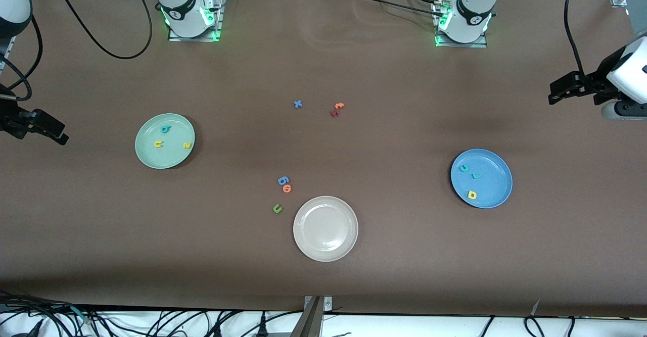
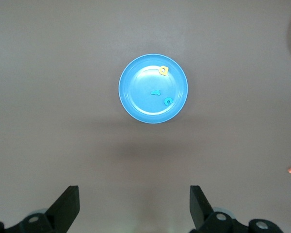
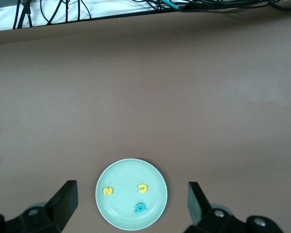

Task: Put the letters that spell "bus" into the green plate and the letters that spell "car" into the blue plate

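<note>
Going from the right arm's end of the table, the green plate (image 1: 165, 140) is lying there holding the teal b (image 1: 166, 129), yellow u (image 1: 158, 144) and yellow s (image 1: 186, 145). The blue plate (image 1: 481, 178), toward the left arm's end, is carrying the teal c (image 1: 463, 167), thin teal r (image 1: 475, 176) and yellow a (image 1: 471, 194), while other letters are still lying loose on the table. The right gripper (image 1: 48, 129) and left gripper (image 1: 565, 88) are hanging spread and empty over the table's end edges. The right wrist view is showing its own fingers (image 3: 65, 200) parted above the green plate.

White arms (image 1: 472, 8), black cables (green lights glowing at bases).

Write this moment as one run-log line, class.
green plate: b, u, s in | blue plate: c, a, r in | left gripper: open, empty | right gripper: open, empty
</note>
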`<act>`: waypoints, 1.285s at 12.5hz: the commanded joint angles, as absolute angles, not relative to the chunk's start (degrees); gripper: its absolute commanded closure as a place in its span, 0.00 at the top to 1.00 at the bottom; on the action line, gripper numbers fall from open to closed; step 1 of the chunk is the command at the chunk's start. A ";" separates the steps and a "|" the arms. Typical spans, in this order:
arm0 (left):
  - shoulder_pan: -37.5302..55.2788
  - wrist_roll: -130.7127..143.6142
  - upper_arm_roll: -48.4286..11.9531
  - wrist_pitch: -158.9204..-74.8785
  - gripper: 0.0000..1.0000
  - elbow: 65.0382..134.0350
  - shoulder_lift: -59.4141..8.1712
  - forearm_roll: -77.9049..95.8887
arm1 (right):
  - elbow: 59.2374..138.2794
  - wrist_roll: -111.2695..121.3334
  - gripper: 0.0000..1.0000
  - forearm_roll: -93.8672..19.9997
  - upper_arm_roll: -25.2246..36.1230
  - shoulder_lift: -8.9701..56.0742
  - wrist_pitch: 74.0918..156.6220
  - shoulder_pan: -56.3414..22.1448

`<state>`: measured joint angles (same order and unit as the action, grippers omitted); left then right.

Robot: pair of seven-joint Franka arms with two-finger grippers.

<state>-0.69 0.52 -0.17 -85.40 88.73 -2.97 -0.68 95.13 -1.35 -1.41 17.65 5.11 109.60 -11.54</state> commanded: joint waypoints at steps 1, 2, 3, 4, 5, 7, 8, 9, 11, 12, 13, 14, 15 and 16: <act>0.18 1.32 1.41 -85.87 1.00 89.74 -2.02 1.05 | 94.66 -1.67 1.00 -2.37 17.67 5.09 108.63 -11.34; -0.17 1.32 1.32 -85.87 1.00 89.21 -2.72 1.14 | 94.57 -1.67 1.00 -2.29 17.67 5.62 108.72 -11.34; -0.35 1.58 1.23 -85.78 1.00 88.95 -3.51 1.06 | 94.66 -1.50 1.00 -2.29 17.67 6.50 108.63 -11.42; -0.61 1.58 1.23 -85.78 1.00 88.86 -3.52 1.23 | 94.66 -1.67 1.00 -2.29 17.67 6.85 108.63 -11.43; -0.79 1.58 1.23 -85.78 1.00 88.25 -3.60 1.23 | 94.40 -1.67 1.00 -2.29 17.58 6.86 109.15 -11.77; -0.70 1.49 1.23 -85.78 1.00 88.15 -3.69 1.23 | 94.31 -1.50 1.00 -2.63 17.40 7.20 109.34 -11.78; -0.53 1.58 1.14 -85.78 1.00 88.15 -3.69 1.23 | 94.31 -2.10 1.00 -3.42 17.32 7.82 109.34 -11.95; -0.18 1.67 1.14 -85.87 1.00 88.15 -3.78 1.14 | 93.87 -4.63 1.00 -4.12 17.23 8.43 109.16 -12.04; -0.52 1.58 1.05 -85.87 1.00 88.07 -3.78 1.23 | 91.50 -5.80 1.00 -4.31 17.14 10.45 107.24 -12.65; -0.35 1.50 1.05 -85.78 1.00 87.98 -3.87 1.14 | 90.28 -5.89 1.00 -4.39 17.14 10.81 107.14 -13.09; -0.35 1.49 1.05 -85.78 1.00 87.98 -3.78 1.14 | 90.09 -5.63 1.00 -4.31 17.14 10.81 107.40 -13.18; -0.09 1.32 1.05 -85.78 1.00 87.98 -3.78 1.06 | 90.17 -5.63 1.00 -4.31 16.70 10.46 107.23 -13.44; 0.00 1.32 1.05 -85.69 1.00 87.63 -3.78 1.05 | 89.91 -5.10 1.00 -4.05 15.92 10.46 107.05 -13.62; 0.09 1.41 0.88 -85.61 1.00 86.41 -3.87 1.14 | 89.91 -5.62 1.00 -4.13 15.82 10.46 106.96 -13.88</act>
<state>-0.57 1.12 0.59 -85.69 88.51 -3.57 -0.45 91.61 -4.83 -3.56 16.31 10.07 108.60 -13.56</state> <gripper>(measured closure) 0.000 0.000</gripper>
